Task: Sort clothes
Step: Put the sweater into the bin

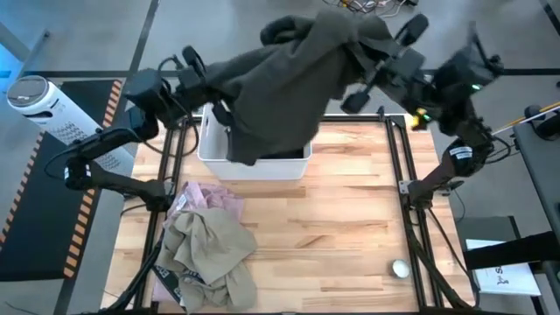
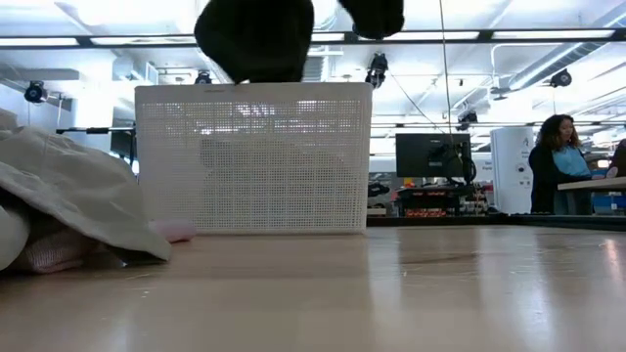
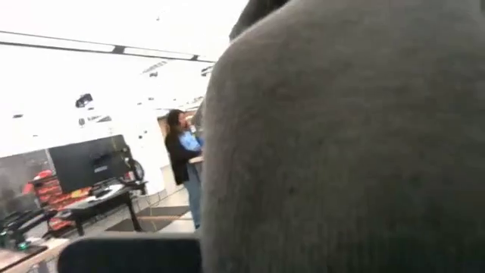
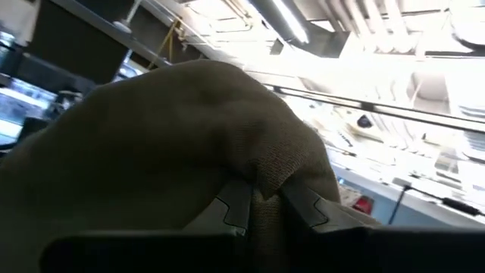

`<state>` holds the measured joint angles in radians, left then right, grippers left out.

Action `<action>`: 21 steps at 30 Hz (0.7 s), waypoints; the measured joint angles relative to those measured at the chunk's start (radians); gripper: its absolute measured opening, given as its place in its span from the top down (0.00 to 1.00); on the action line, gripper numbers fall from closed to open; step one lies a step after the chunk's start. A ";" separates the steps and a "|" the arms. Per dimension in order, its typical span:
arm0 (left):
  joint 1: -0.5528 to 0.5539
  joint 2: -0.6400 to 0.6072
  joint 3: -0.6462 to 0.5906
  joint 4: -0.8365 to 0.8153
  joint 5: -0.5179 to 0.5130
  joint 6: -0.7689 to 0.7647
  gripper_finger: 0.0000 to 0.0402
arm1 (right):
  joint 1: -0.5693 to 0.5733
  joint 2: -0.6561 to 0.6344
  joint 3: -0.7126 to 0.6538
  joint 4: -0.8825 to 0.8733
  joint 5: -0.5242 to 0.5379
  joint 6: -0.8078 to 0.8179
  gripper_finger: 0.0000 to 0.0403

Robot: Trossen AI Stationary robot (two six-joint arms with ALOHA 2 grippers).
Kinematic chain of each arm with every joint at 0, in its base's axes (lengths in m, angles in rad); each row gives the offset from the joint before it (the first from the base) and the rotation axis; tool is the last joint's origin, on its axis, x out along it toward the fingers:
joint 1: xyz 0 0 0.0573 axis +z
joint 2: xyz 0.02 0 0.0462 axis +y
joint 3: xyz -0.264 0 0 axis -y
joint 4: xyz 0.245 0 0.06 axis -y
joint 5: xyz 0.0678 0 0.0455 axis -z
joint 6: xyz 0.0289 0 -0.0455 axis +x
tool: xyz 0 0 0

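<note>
A dark olive garment (image 1: 297, 79) hangs between my two grippers above the white mesh bin (image 1: 210, 153). Its low end (image 2: 254, 44) reaches down to the bin's rim. My left gripper (image 1: 210, 87) is at the garment's left end, and the cloth (image 3: 341, 152) covers the right part of its wrist view. My right gripper (image 4: 265, 208) is shut on the garment's far right end (image 1: 372, 48). A khaki-tan garment (image 1: 210, 249) lies on a pale pink one (image 1: 214, 197) at the table's near left. My left gripper has the olive garment's left end (image 1: 219, 83), which narrows toward it. The cloth draped over the gripper hides the fingers and the place of contact. My right gripper pinches a bunched fold of the garment (image 4: 261, 186) between its two fingers (image 4: 235, 208). The cloth is lifted clear and drapes away from the fingers.
The bin (image 2: 254, 156) stands at the table's far edge, left of centre, with something dark inside (image 1: 289, 155). The khaki pile also shows in the low view (image 2: 78, 196). A small white round object (image 1: 400, 269) lies near the right front. A person (image 2: 558, 156) is beyond the table.
</note>
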<state>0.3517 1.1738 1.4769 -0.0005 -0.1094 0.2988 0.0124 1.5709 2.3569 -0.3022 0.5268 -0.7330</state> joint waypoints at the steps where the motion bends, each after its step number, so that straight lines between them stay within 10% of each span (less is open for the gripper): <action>1: 0.030 0.000 0.000 -0.001 0.023 -0.012 0.99 | -0.023 0.008 0.000 0.001 -0.013 0.001 0.96; 21: 0.273 0.038 -0.069 -0.348 0.074 -0.145 1.00 | -0.342 0.232 0.000 -0.307 -0.402 0.524 0.96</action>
<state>0.6247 1.2118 1.4078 -0.3481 -0.0352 0.1539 -0.3292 1.8031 2.3566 -0.6097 0.1244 -0.2095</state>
